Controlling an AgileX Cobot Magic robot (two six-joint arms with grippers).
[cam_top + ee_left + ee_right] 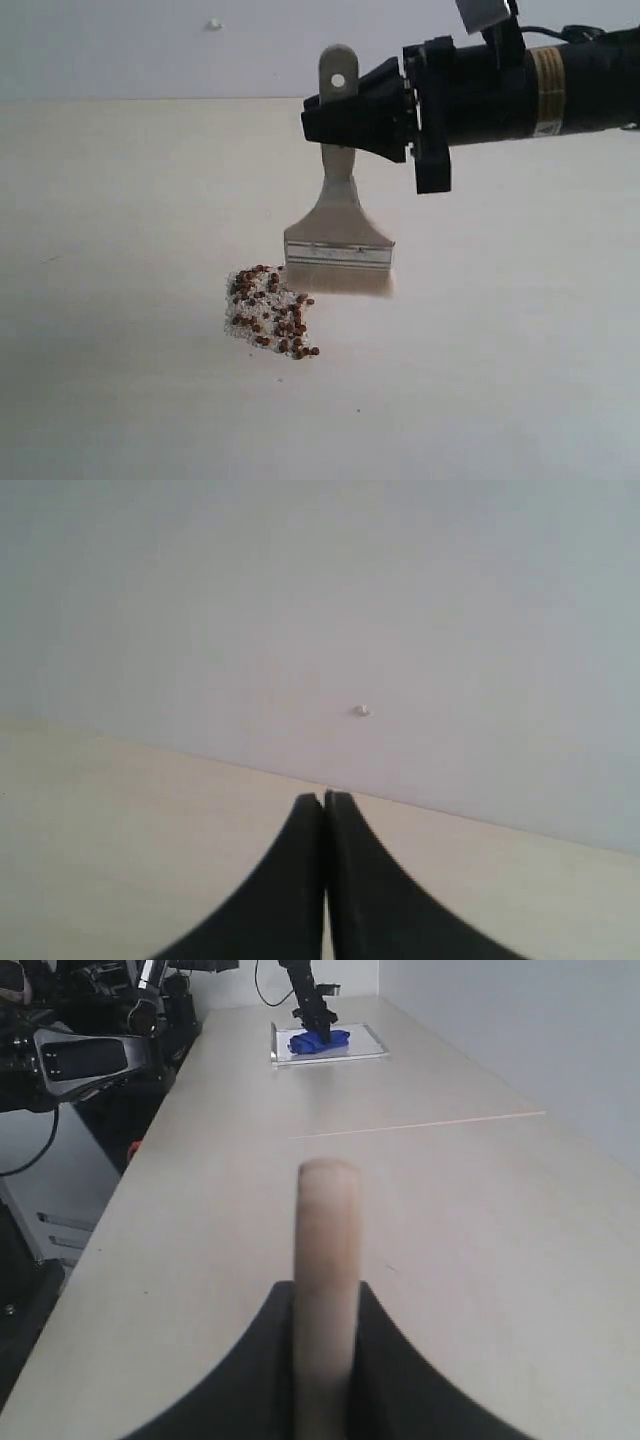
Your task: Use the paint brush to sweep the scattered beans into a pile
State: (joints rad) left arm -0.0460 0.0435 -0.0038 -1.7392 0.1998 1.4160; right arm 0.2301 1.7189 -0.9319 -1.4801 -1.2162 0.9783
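Note:
The beans [272, 312] lie in a tight reddish-brown heap mixed with white crumbs on the pale table [120, 250]. Just right of the heap the paint brush [338, 235] stands upright, its cream bristles in the air well above the tabletop and its holed handle end pointing up. My right gripper [345, 118] reaches in from the right and is shut on the brush handle [326, 1260]. The left gripper [325, 802] shows only in its own wrist view, jaws pressed together, holding nothing, above the table near the wall.
A small white mark [214, 24] sits on the back wall. Far down the table, the right wrist view shows a clear tray [372, 1044] with a blue object [318, 1042] and another dark arm [310, 995]. Equipment stands beyond the table's edge [90, 1250].

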